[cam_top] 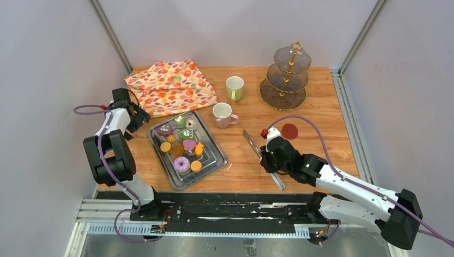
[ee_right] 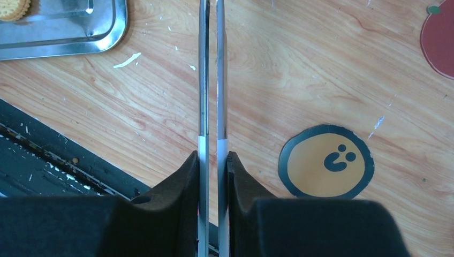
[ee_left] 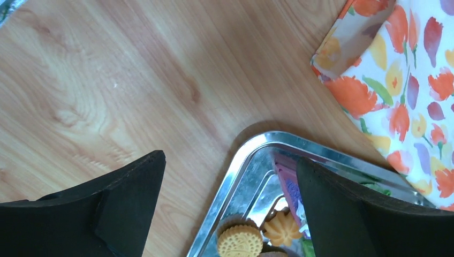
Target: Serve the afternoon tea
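Note:
A steel tray (cam_top: 216, 144) holds the pastries: a pink-iced donut (cam_top: 181, 164), orange cookies (cam_top: 196, 166), a purple cake (cam_top: 165, 129) and a green cake (cam_top: 180, 122). A pink mug (cam_top: 222, 114) and a pale-green mug (cam_top: 234, 88) stand behind the tray. My right gripper (ee_right: 213, 160) is shut on long metal tongs (ee_right: 212, 80), squeezing both blades, which point toward the pink mug. My left gripper (ee_left: 230, 182) is open above the tray's corner (ee_left: 257, 144), with a round cookie (ee_left: 240, 242) and a flower cookie (ee_left: 282, 227) below it.
An orange floral cloth (cam_top: 171, 87) lies at the back left, touching the tray's far side. A three-tier stand (cam_top: 286, 75) is at the back right. A red coaster (cam_top: 289, 130) and a yellow sticker (ee_right: 326, 160) lie flat near my right gripper.

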Robot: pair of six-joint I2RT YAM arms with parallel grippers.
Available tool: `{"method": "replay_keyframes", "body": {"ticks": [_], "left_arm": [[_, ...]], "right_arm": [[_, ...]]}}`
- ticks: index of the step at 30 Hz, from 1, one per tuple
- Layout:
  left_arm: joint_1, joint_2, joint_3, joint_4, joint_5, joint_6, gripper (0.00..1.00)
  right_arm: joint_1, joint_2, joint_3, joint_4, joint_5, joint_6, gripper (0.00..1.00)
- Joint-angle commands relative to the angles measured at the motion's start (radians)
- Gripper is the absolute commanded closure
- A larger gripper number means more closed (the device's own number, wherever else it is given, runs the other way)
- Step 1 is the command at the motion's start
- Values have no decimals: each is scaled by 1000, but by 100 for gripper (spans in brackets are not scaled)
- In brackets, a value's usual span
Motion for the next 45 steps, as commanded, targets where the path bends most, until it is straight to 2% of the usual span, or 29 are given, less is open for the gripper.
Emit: {"method": "replay_keyframes", "body": {"ticks": [1,7,16,20,25,31,45], "left_arm": [[2,59,25,50,16,-59,5],[0,119,-15,90,-4,-162,15],[-27,148,-64,177,-2,-237,16],[-78,167,-24,120,-43,-279,16],[-145,219,48,-14,-125,-347,22],[-173,230,47,-109,-158,-410,21],[-313,82,-139,-123,-132,-507,19]], "right_arm": [[-7,5,34,-18,-6,4,97],[-8,35,38,-14,-15,-16,97],[-7,46,42,-15,-26,-26,96],[-7,56,44,-14,-24,-27,96],[-7,60,42,-14,-23,-26,95],[-7,45,24,-13,-16,-24,95],[-7,51,46,-23,-68,-34,93]]}}
